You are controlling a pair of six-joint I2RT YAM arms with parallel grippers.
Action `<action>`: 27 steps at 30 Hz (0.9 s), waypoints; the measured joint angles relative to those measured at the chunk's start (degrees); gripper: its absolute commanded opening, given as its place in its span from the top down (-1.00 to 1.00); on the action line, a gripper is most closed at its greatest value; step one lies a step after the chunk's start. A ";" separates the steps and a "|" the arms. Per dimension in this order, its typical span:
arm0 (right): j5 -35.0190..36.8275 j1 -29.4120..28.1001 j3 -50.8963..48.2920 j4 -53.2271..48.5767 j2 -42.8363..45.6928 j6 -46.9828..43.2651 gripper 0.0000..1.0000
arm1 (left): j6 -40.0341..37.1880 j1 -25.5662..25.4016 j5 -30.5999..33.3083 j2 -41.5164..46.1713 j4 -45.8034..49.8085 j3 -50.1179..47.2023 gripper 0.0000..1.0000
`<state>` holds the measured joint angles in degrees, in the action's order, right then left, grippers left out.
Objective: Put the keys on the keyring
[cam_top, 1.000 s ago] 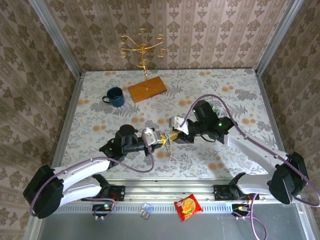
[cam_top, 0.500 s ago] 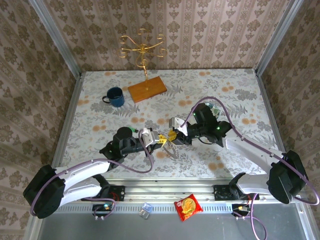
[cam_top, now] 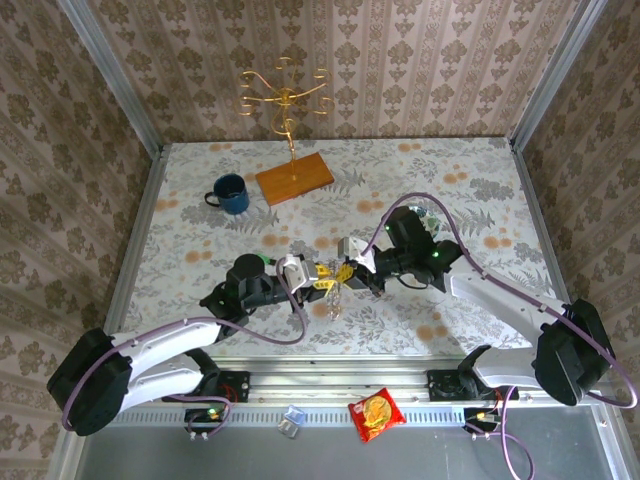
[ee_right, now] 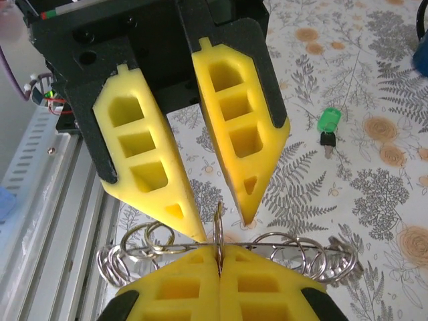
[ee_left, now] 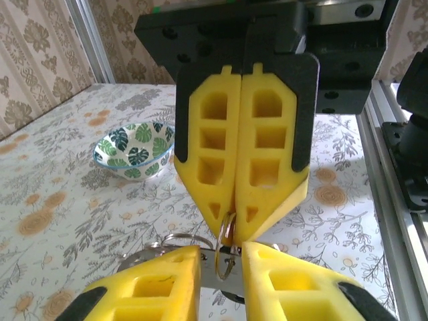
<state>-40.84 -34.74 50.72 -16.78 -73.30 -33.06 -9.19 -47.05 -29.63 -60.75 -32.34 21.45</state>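
Observation:
The keyring, a thin metal loop, stands on edge with my right gripper shut on its lower part. The same keyring hangs in the gap of my left gripper, whose jaws stand apart on either side without pinching it. A flat grey metal piece shows behind the loop. A wire strung with several rings runs across under it. One of the keys, with a green head, lies on the table beyond. From above, the left gripper and right gripper meet tip to tip, with the rings dangling below.
A blue mug and a wooden base with a gold wire stand sit at the back left. A leaf-patterned bowl stands behind the right arm. A red snack packet lies on the front rail.
My right gripper has shut on the keyring. The left gripper's jaws have parted slightly, and both grippers have stayed close together over the table's middle.

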 measured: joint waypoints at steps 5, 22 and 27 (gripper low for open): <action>4.76 -1.42 5.77 -8.33 -1.81 -4.74 1.00 | -2.75 -0.02 0.46 0.07 6.03 2.84 0.51; 16.00 -6.88 14.40 -20.39 -5.40 -11.32 0.76 | -8.72 -0.11 -1.90 -0.39 13.79 7.15 1.00; 12.59 -5.40 9.97 -15.96 -1.68 -9.01 0.39 | -8.90 -0.15 -1.49 -0.37 13.90 7.08 1.00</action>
<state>-28.25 -40.14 60.69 -32.73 -74.98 -42.06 -18.09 -47.20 -31.11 -61.12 -18.44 28.53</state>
